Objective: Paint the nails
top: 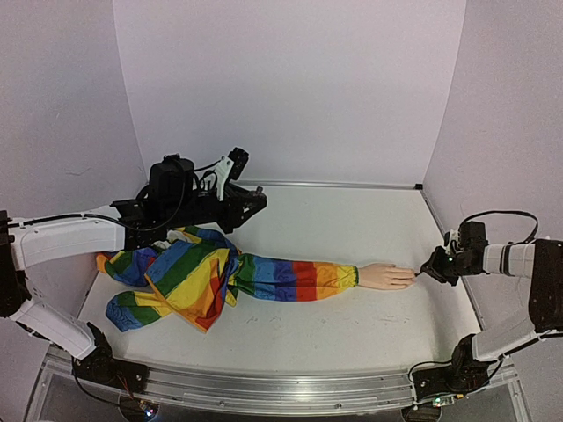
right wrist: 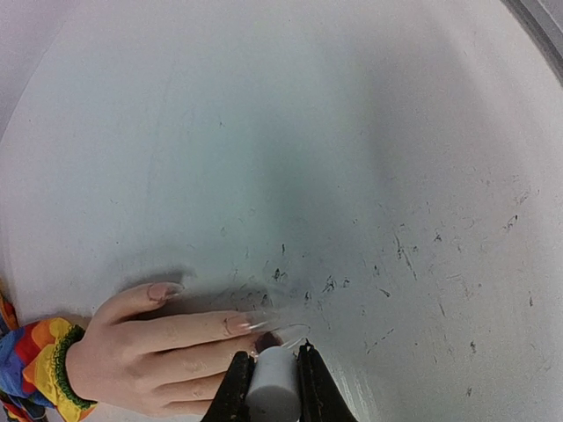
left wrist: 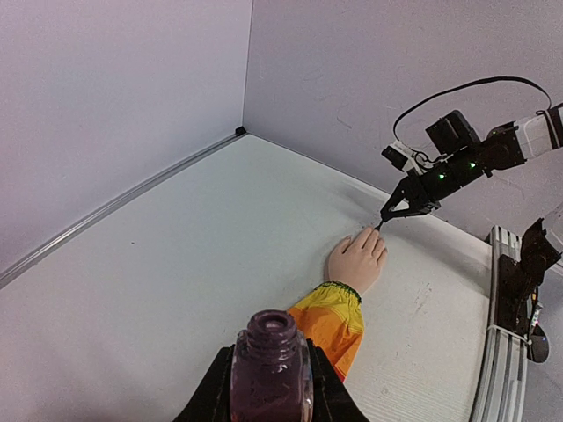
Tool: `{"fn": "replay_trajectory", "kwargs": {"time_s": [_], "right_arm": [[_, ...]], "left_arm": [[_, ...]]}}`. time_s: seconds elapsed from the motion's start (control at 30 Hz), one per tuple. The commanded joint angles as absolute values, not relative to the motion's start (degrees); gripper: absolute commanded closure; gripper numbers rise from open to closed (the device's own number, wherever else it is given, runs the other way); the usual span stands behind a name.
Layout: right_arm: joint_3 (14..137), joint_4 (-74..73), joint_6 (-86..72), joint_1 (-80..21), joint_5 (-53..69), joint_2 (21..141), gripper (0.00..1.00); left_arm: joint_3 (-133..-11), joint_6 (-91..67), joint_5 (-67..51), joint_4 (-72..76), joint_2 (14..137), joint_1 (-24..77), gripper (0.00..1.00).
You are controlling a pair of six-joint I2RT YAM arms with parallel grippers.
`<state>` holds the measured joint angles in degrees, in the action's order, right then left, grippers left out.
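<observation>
Locating the nails [right wrist: 237, 325]: tips of the pale mannequin hand [top: 385, 276], which lies flat on the table [top: 352, 220], right of the middle.
Long axis: hand and rainbow sleeve [top: 290, 277] run left to right in the top view, with the fingertips pointing at the right arm.
Nail colour: two look bare peach; one by the brush looks dark, though it is partly hidden.
Right gripper [right wrist: 274, 356]: just beyond the fingertips and by far the nearer arm, clamped narrow on a whitish brush cap [right wrist: 273, 391]; bristle contact cannot be told.
Left gripper [left wrist: 271, 352]: well apart at the back left, closed around an open bottle of dark purple polish [left wrist: 271, 374].
Writing: no brand or label can be read.
</observation>
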<state>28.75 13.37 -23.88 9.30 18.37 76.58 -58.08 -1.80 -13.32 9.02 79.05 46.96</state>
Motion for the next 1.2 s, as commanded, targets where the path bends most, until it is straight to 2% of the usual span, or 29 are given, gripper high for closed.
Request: {"fn": "replay_trajectory", "kwargs": {"time_s": [0.0,1.17], "right_arm": [[29.71,13.27,-24.08,9.48,17.31,76.89,1.00],[29.34,14.05,-23.47,9.66,15.52,76.76,1.00]], "left_arm": [[-60.49,-2.47,-13.44,10.74,76.77,47.02,1.00],[-60.67,-2.63,-13.27,10.37,76.39,47.02,1.00]]}}
